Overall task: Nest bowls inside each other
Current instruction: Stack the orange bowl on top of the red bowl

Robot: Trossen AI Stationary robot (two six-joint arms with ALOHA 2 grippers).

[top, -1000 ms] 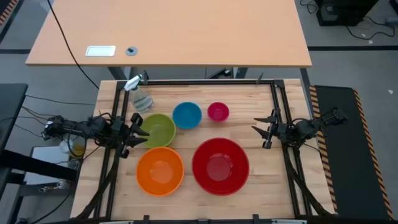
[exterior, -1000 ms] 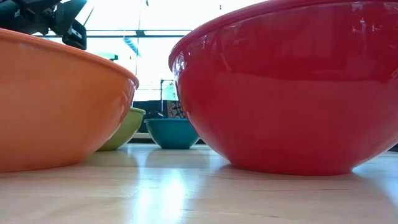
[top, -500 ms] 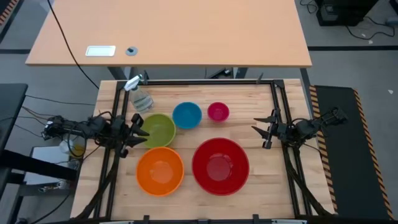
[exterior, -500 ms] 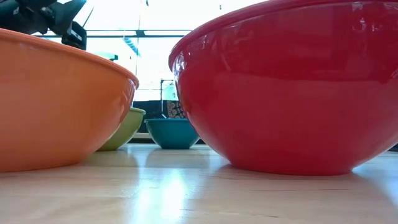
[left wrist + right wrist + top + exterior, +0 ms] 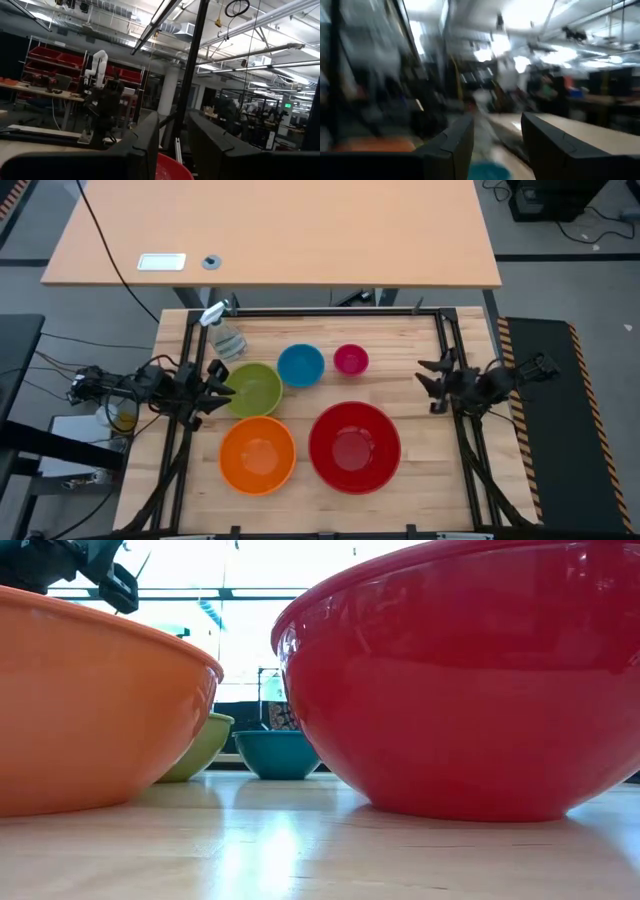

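Note:
Five bowls stand upright and apart on the wooden table: red (image 5: 354,446) and orange (image 5: 257,455) near the front, lime green (image 5: 255,388), blue (image 5: 300,365) and pink (image 5: 350,360) behind them. The low view shows the red (image 5: 470,690), orange (image 5: 90,710), green (image 5: 200,745) and blue (image 5: 277,754) bowls resting on their bases. My left gripper (image 5: 218,388) hovers at the table's left edge beside the green bowl, tipped upward, with a narrow bare gap between its fingers (image 5: 174,117). My right gripper (image 5: 428,380) hovers at the right edge, open and bare (image 5: 497,120).
A clear spray bottle (image 5: 225,337) lies at the far left corner, behind the green bowl. A black frame (image 5: 330,312) runs along the table's far, left and right edges. A tan desk (image 5: 270,230) stands beyond the far edge. Bare wood (image 5: 420,450) lies right of the red bowl.
My right gripper has risen a little, tipped its fingers upward and rolled, drawing back slightly toward the table's right edge; its wrist view is blurred by the motion. My left gripper has tipped up slightly in place. The bowls have stayed put.

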